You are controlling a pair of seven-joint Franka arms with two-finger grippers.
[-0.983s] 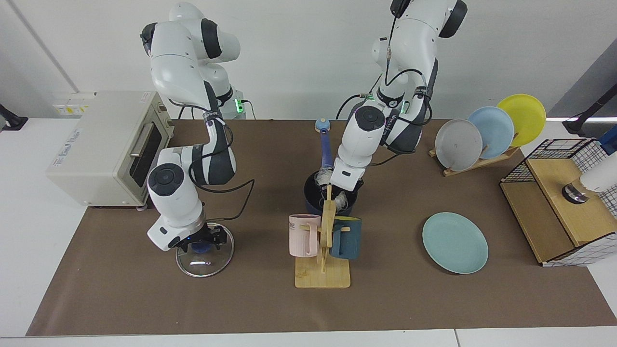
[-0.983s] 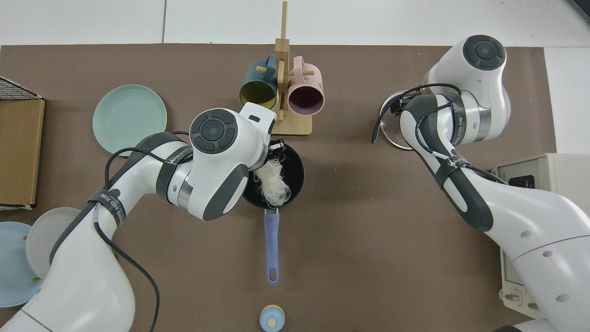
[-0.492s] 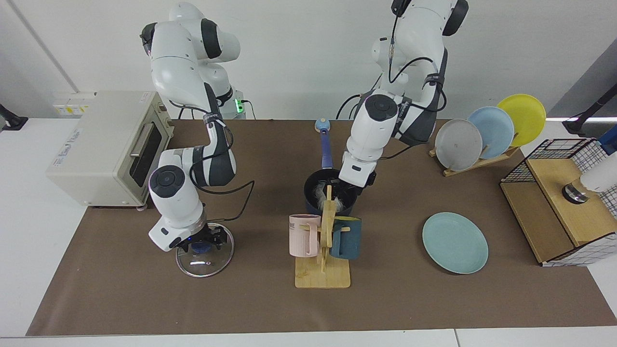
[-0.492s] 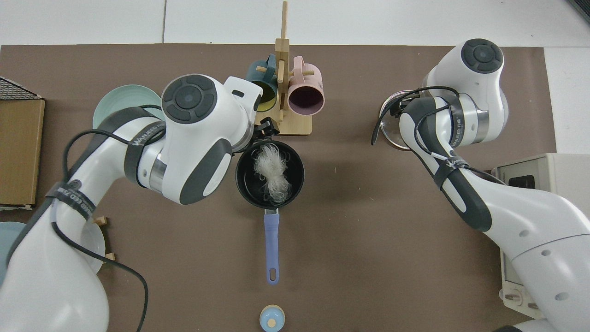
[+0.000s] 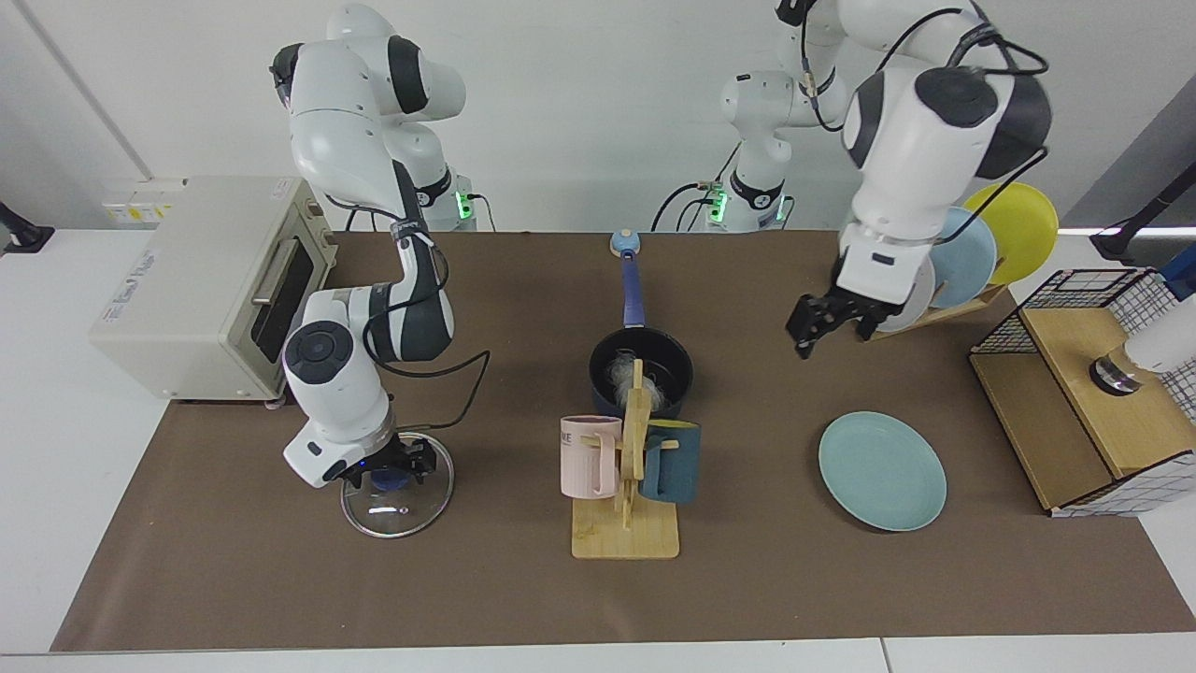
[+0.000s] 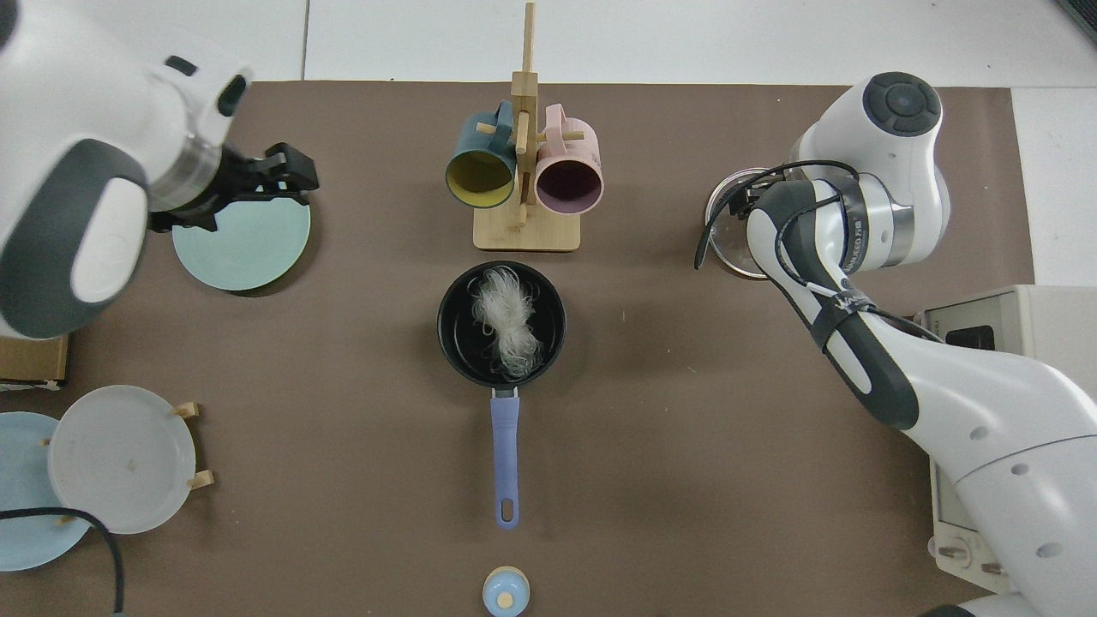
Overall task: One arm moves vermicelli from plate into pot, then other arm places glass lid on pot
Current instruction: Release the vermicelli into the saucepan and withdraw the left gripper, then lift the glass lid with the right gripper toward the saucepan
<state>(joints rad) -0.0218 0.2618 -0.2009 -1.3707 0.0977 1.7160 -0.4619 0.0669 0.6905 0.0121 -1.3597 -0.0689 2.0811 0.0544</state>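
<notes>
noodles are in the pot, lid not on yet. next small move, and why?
Probably: the right end effector, down at the blue knob of the glass lid, grips it and lifts the lid straight up. The vermicelli already lies in the uncovered pot, the plate is bare, and the left end effector hangs empty and clear of the pot.

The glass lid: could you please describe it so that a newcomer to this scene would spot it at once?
Start at the toaster oven at the edge of the brown mat. Just in front of it the right gripper sits on the glass lid, lying flat. It is the only clear disc, metal-rimmed with a blue knob; the plates are opaque.
</notes>
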